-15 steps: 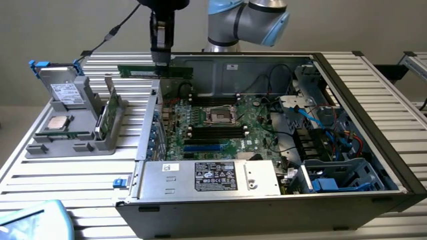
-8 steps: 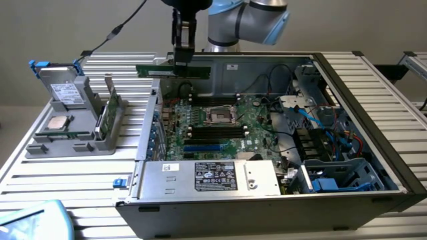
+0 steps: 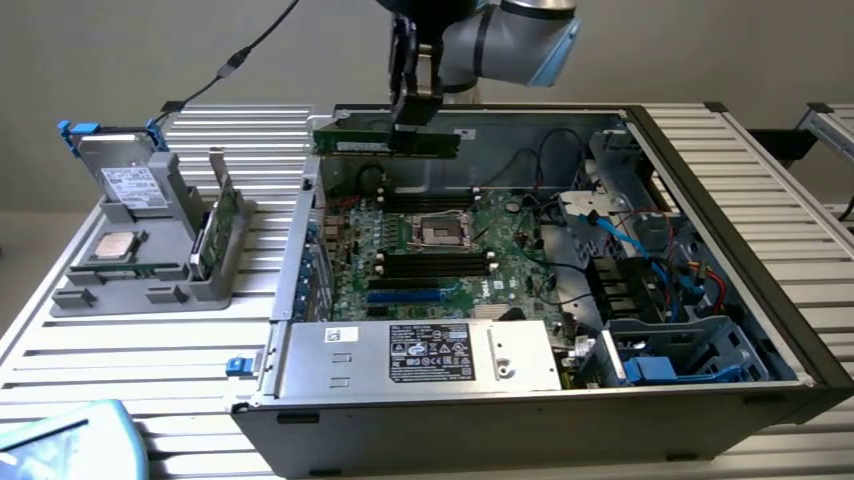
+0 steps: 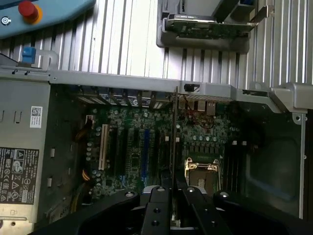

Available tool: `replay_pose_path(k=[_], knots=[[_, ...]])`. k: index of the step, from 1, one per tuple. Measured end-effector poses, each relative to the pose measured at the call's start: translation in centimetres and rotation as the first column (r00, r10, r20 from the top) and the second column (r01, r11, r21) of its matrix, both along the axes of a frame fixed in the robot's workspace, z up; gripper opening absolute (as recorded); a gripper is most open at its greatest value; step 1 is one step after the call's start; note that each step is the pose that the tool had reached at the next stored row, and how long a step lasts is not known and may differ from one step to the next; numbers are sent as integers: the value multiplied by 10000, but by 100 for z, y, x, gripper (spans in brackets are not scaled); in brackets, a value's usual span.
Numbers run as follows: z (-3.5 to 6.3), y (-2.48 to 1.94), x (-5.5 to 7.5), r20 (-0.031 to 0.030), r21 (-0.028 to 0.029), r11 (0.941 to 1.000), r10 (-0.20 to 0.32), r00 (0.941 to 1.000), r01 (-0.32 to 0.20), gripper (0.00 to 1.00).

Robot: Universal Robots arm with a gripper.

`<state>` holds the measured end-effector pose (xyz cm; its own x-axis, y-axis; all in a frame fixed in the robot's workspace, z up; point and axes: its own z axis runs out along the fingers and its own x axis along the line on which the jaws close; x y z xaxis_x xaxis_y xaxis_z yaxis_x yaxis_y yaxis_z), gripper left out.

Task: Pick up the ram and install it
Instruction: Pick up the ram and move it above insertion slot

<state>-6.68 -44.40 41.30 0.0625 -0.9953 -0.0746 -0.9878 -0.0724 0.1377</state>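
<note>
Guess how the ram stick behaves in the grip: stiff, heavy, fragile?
Probably stiff: the ram juts level from both sides of the hand, no visible sag. Likely light, as a narrow pinch carries it. Looks thin edge-on in the wrist view, so a sideways knock could twist or crack it.

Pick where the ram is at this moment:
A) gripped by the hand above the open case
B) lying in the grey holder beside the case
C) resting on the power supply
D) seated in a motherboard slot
A: the hand is shut on the ram, which hangs level in the air over the far side of the case, clear above the motherboard.
</note>
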Motion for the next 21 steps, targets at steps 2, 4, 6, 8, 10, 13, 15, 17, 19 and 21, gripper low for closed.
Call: replay_pose_path(k=[2, 4, 6, 8, 10, 13, 15, 17, 19, 21], knots=[[-11, 1, 93, -2, -1, 10000, 9, 10000, -9, 14], [-30, 6, 184, -3, 1, 10000, 12, 10000, -12, 14], [-62, 25, 275, -3, -1, 10000, 12, 10000, -12, 14], [-97, 63, 363, -3, -3, 10000, 13, 10000, -13, 14], [-135, 117, 439, -3, -2, 10000, 12, 10000, -12, 14], [-190, 200, 468, -3, -2, 10000, 13, 10000, -13, 14], [-225, 252, 468, -3, -3, 10000, 13, 10000, -13, 14], [-262, 301, 468, -2, -1, 10000, 12, 10000, -12, 14], [-296, 324, 469, -3, -3, 10000, 9, 10000, -9, 14], [-325, 327, 469, 14, -1, 10000, -2, 10000, 2, 14]])
